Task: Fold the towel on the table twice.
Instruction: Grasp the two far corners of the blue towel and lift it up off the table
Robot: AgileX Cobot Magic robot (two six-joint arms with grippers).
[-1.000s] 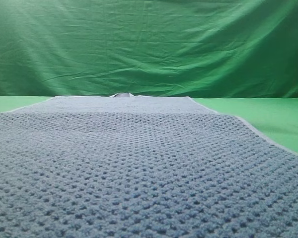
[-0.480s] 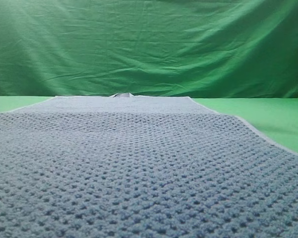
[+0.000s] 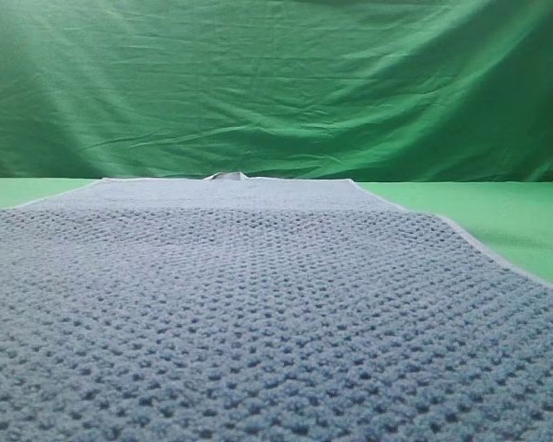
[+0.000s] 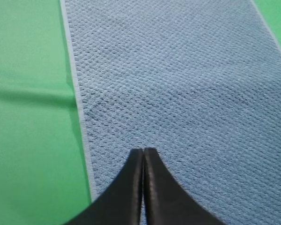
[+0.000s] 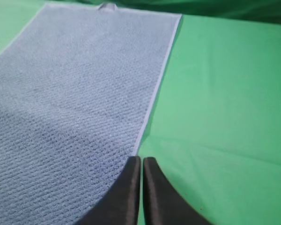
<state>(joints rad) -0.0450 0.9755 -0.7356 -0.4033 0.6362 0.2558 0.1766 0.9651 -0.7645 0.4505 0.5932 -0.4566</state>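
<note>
Green table (image 3: 525,216) w/ the blue-grey towel (image 3: 258,313) spread flat lengthwise, unfolded, small tab at its far edge. Left gripper (image 4: 143,152) clenched, empty, above towel nr its left hem. Right gripper (image 5: 141,161) clenched, empty, by the right hem. No writing visible.

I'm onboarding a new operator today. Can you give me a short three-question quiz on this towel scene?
1. True or false: the blue-grey waffle-weave towel is already folded.
2. Which claw's tips sit at the towel's long hem: A) left claw B) right claw?
3. Fill in: both claws are ____.

Key: 1 false, it lies flat on the green cloth table; 2 B; 3 shut.
</note>
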